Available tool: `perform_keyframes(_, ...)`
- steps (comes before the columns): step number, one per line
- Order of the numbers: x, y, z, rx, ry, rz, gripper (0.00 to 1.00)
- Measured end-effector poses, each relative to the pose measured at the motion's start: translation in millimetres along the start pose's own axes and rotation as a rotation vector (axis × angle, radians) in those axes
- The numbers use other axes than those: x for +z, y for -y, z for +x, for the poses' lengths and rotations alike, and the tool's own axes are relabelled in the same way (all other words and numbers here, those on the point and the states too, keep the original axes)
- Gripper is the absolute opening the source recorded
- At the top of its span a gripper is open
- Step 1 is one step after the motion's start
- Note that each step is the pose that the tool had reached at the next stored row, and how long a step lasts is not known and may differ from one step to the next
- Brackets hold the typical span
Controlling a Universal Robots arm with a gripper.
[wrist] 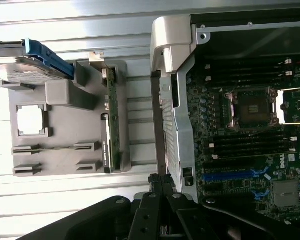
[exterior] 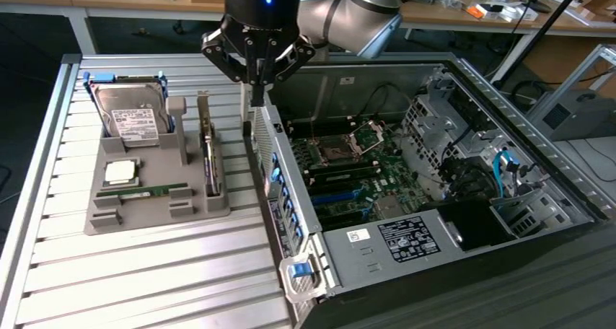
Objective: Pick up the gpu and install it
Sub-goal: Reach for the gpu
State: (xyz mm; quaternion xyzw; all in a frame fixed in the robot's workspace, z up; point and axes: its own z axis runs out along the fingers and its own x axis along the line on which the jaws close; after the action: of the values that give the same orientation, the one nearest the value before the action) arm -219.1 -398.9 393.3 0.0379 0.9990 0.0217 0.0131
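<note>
The gpu (exterior: 208,154) is a thin dark card with a silver end bracket. It stands on edge in a slot along the side of the grey holder (exterior: 144,210) nearest the computer case. In the wrist view the gpu (wrist: 111,127) runs lengthwise beside the case's side wall. My gripper (exterior: 257,91) hangs above the case's rear wall, to the exterior view's right of the gpu and apart from it. Its fingers are shut together with nothing between them. The gripper (wrist: 161,181) appears in the wrist view over the case's metal edge.
The open computer case (exterior: 539,163) lies on its side with the motherboard (exterior: 351,163) exposed. The holder also carries a silver hard drive (exterior: 133,116), a CPU (exterior: 121,172) and a green RAM stick (exterior: 154,190). A slatted metal table (exterior: 144,271) lies beneath everything.
</note>
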Motion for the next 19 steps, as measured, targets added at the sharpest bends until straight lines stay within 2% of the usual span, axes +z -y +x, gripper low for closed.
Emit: perform_keyframes(19, -0.2, 0.6, 7.3, 0.0, 0.0, -0.0001, 0.11)
